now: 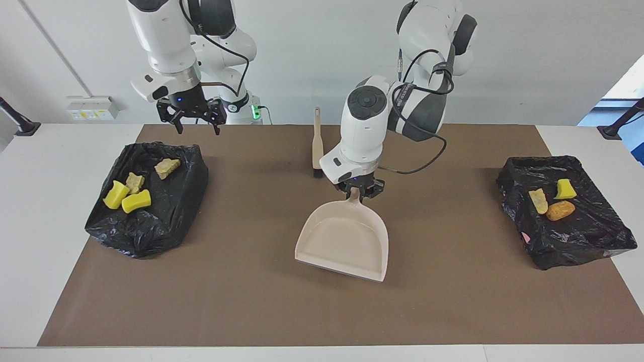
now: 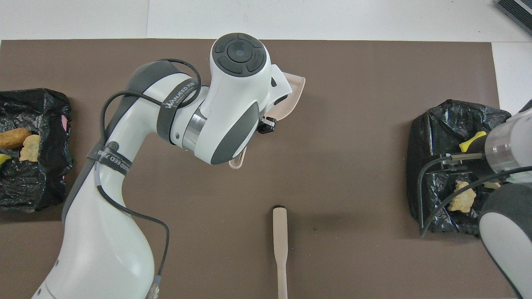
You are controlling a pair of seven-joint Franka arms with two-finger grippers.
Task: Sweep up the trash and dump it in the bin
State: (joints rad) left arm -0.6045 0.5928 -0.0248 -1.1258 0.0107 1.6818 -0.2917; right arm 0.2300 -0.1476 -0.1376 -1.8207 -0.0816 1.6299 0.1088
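My left gripper point(image 1: 360, 192) has its fingers clamped on the handle of the dustpan point(image 1: 344, 241), which sits mid-mat with its mouth pointing away from the robots. I can see nothing inside the pan.

My right gripper point(image 1: 191, 116) hangs with its fingers spread apart high above the table, just by the bag at the right arm's end of the tabletop, holding nothing.

That black bag point(image 1: 166, 211) carries four pieces of trash point(image 1: 132, 193): two yellow sponge pieces and two tan lumps.

The other black bag point(image 1: 578, 236) (at the left arm's end) holds three more: a yellow sponge piece point(image 1: 565, 189), a tan lump point(image 1: 538, 200) and an orange-brown lump point(image 1: 560, 210).

The brush point(image 1: 317, 146) lies on the brown mat point(image 1: 251, 301), nearer the robots than the dustpan.
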